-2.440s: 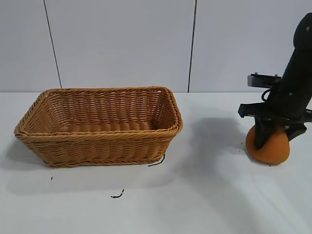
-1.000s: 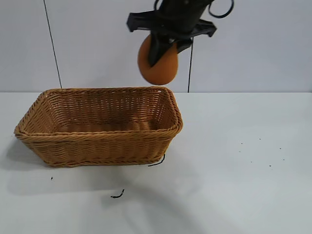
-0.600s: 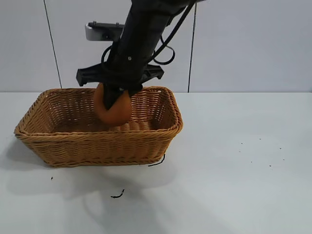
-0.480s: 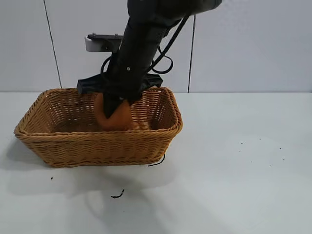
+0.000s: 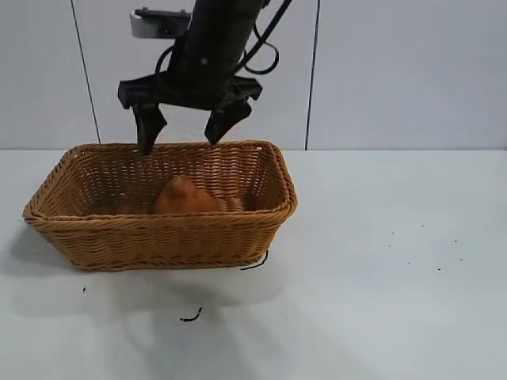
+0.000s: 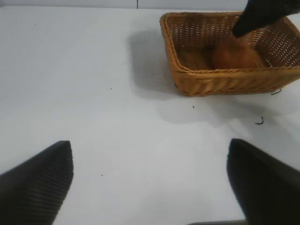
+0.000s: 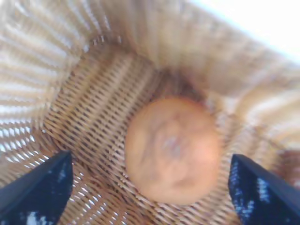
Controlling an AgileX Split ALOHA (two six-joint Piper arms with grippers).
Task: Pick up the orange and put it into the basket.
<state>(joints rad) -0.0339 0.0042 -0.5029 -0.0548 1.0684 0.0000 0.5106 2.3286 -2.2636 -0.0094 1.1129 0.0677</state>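
White table w/ large tan wicker basket at approx 9 o'clock of centre in exterior view. Right pincer hangs above basket's back rim, jaws wide apart, holding nothing. Orange lies at its 6 o'clock, directly below, resting on basket floor, clear of both fingers; neck points up, so its long axis is roughly vertical. Dull matte orange, pear-shaped. Right arm is nearer; left pincer also apart, parked well away.

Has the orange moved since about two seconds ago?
Yes. The orange was on the table right of the basket; now it lies inside the basket, with the open right gripper above it.
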